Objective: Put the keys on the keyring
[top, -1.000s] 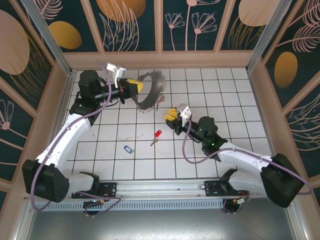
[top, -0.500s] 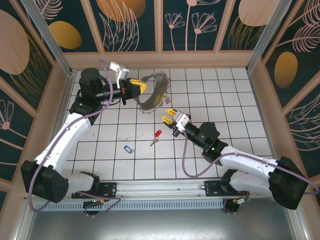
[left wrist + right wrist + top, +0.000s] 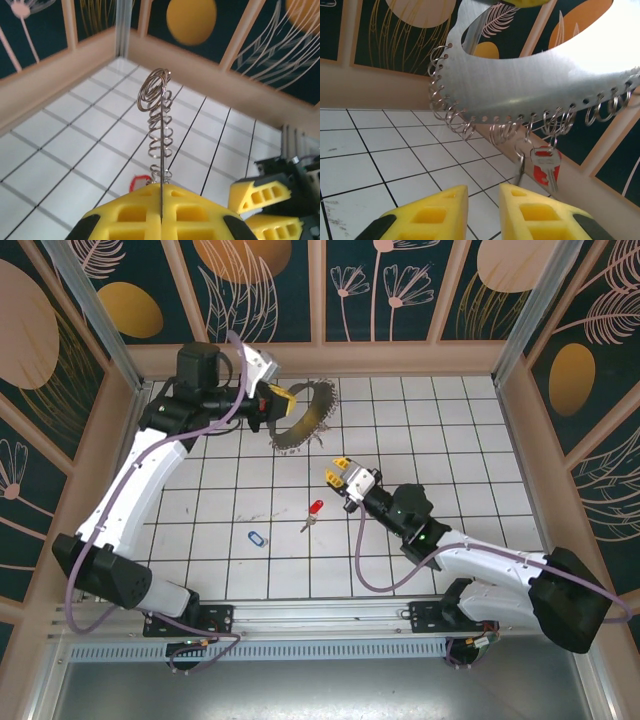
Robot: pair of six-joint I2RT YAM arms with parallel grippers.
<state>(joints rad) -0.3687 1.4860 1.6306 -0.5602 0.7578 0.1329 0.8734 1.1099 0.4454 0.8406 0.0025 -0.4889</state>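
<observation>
Jaws of my left gripper [image 3: 282, 401] clamp the keyring [image 3: 310, 416], raised over the far table [image 3: 450, 410]; the right gripper [image 3: 337, 472], near it, has jaws slightly apart and empty. One red key [image 3: 546, 167] hangs on it already, but a loose red key [image 3: 315, 507] and a blue key [image 3: 257, 538] lie below, so I judge much is left.

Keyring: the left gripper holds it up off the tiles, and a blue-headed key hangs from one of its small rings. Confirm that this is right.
One detail is wrong. The key hanging from the small rings of the keyring is a red-headed key, not a blue-headed one, as the right wrist view shows. The rest stands: the left gripper holds the keyring up off the tiles.
</observation>
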